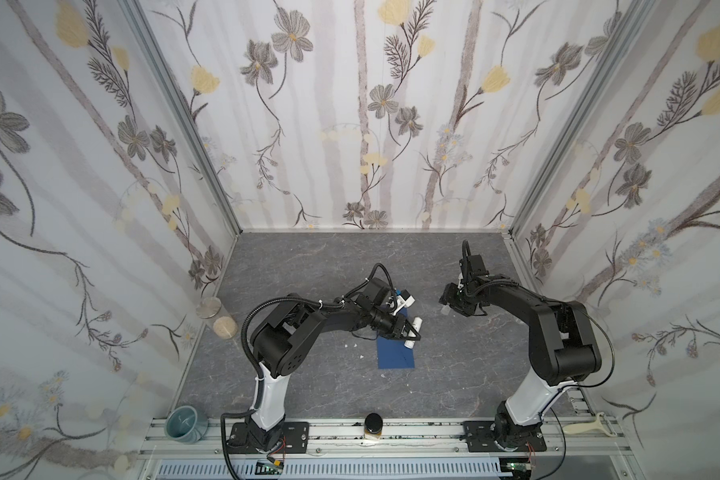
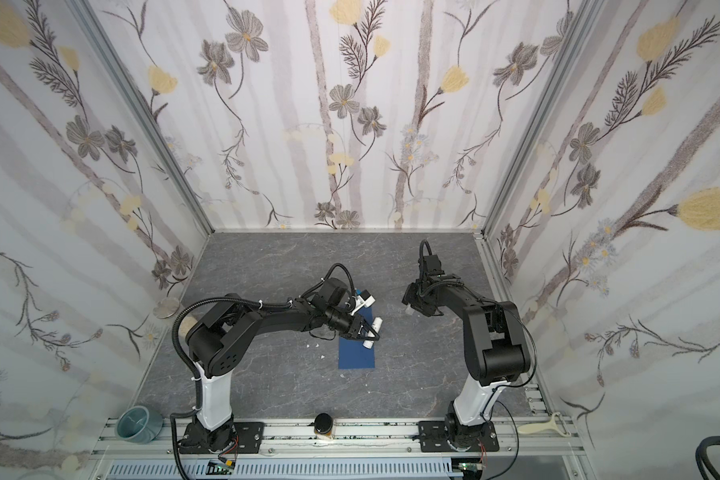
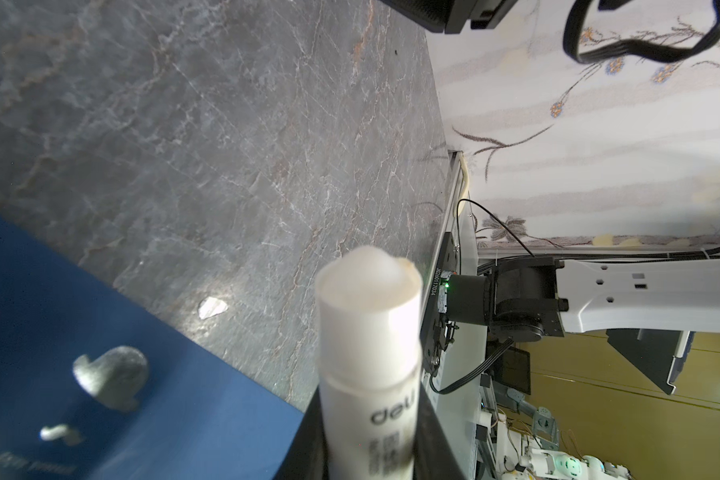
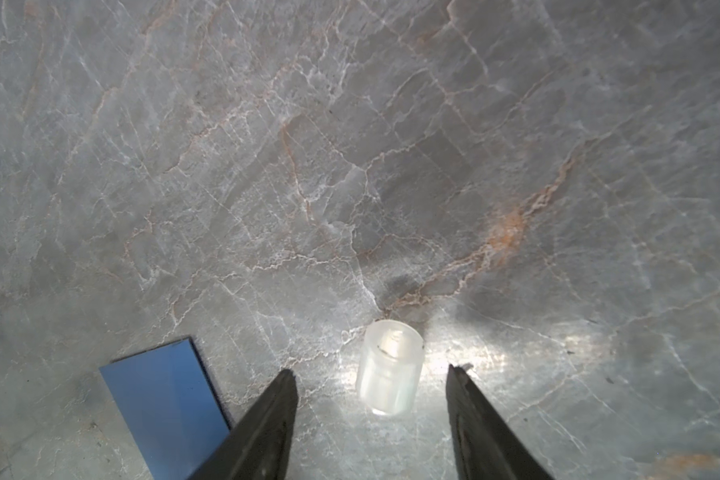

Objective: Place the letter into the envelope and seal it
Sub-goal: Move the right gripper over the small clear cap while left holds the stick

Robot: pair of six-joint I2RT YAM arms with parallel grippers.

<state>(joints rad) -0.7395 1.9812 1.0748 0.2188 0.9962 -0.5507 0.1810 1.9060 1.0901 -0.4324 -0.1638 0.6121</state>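
Gripping the uncapped glue stick (image 3: pixel 366 353), the left claw (image 1: pixel 411 333) hovers over the dark blue envelope (image 1: pixel 395 356) lying flat on the counter (image 1: pixel 308 386); the right claw (image 4: pixel 371 374) stands wide, straddling a clear cap (image 4: pixel 389 370).

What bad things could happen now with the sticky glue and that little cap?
The left claw holds the glue stick uncapped above the envelope; if it dips, glue might smear the wrong spot. The right claw stands open around the small clear cap on the table; a crooked squeeze might flick it away.
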